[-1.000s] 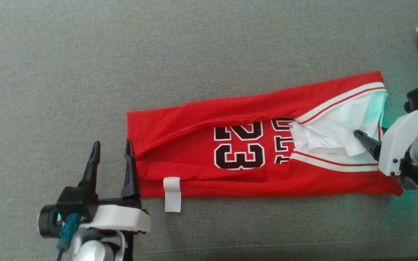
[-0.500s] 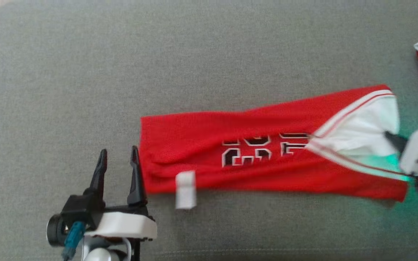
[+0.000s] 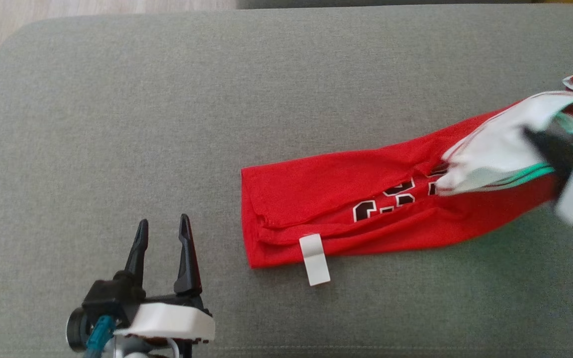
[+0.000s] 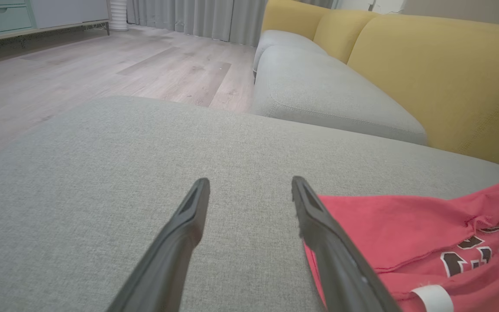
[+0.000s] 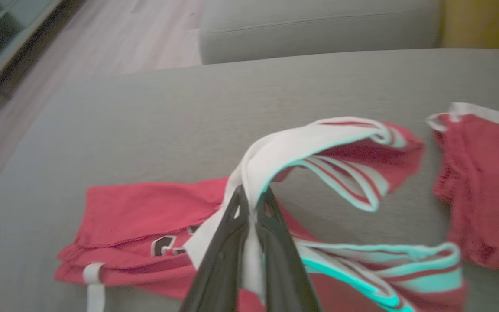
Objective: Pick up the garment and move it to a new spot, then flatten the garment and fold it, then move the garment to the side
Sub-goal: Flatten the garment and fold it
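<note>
The garment (image 3: 366,209) is a red jersey with black-and-white numbers and white trim, folded into a long strip across the grey cushion (image 3: 167,124). Its white-trimmed end is lifted off the cushion, and my right gripper (image 3: 535,136) is shut on that white fabric; in the right wrist view the garment (image 5: 145,216) trails away from my right gripper (image 5: 251,197), whose fingers pinch the cloth. A white tag (image 3: 315,258) hangs at the garment's near left corner. My left gripper (image 3: 163,228) stands open over bare cushion, left of the garment's hem (image 4: 362,225), with nothing between its fingers (image 4: 193,208).
Another red-and-white piece of clothing (image 5: 483,182) lies at the far right of the cushion. Beyond the cushion are a grey and yellow sofa (image 4: 405,73) and wooden floor (image 4: 102,69). The cushion's rounded far left corner (image 3: 8,44) is in the head view.
My right gripper has shut on the garment's white collar end, lifted it and dragged the garment to the right. The head camera has also shifted. My left gripper stays open.
</note>
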### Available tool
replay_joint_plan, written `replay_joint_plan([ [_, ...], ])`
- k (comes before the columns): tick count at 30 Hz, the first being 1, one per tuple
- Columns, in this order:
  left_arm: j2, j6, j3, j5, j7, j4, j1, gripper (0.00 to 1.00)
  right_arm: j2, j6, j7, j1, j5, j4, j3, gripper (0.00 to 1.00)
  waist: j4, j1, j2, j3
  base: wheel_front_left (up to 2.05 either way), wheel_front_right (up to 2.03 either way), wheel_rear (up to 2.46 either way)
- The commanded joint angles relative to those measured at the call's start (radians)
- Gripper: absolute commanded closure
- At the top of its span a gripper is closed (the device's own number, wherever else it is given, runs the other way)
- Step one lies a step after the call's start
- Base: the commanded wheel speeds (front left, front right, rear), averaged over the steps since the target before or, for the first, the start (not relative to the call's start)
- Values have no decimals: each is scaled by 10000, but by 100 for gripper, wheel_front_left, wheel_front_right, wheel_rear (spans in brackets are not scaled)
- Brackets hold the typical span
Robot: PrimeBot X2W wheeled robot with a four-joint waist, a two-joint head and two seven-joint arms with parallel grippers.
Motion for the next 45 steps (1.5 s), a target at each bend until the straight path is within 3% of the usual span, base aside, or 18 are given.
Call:
replay_joint_plan([
  [1,-74,-47,349,-23,-121,-243,-177,0,244,67,430,214,251,-1034,754,100,75,0,-1,17,0,0,0],
  [3,-78,-47,329,-52,-121,-232,-193,0,440,67,539,305,296,-1247,1042,100,105,0,-1,42,0,0,0],
  [7,-83,28,99,-290,-121,-189,-340,0,1431,67,621,473,197,-1434,2382,100,260,0,-1,190,0,0,0],
  [13,-85,51,-342,-370,-122,28,-734,0,2537,67,-256,203,-211,-330,3896,100,669,0,-1,473,0,0,0],
  [18,-86,66,-460,-330,-122,247,-933,0,2683,67,-1341,94,10,782,4679,100,961,0,-1,497,0,0,0],
  [25,-86,62,-460,-266,-122,427,-874,0,2690,67,-3240,-413,953,2271,4888,100,1040,0,-1,432,0,0,0],
  [32,-87,68,-565,-236,-122,496,-905,0,2692,67,-3975,-962,1441,3335,5466,100,1005,0,-1,410,0,0,0],
  [33,-87,68,-554,-237,-122,502,-905,0,2692,67,-4083,-990,1599,3424,5528,88,995,0,-1,404,0,0,0],
  [34,-87,70,-538,-238,-122,508,-903,0,2692,67,-4182,-1025,1796,3501,5620,64,981,0,-1,399,0,0,0],
  [35,-87,70,-520,-238,-122,517,-899,0,2692,67,-4252,-1055,2039,3567,5747,21,964,0,-1,389,0,0,0],
  [36,-87,71,-500,-236,-122,535,-889,0,2692,67,-4302,-1081,2290,3633,5885,0,933,0,-1,363,0,0,0],
  [45,-87,84,-244,-176,-122,675,-623,0,2692,67,-5750,-1338,3819,3608,6502,0,451,0,-1,-254,0,0,0],
])
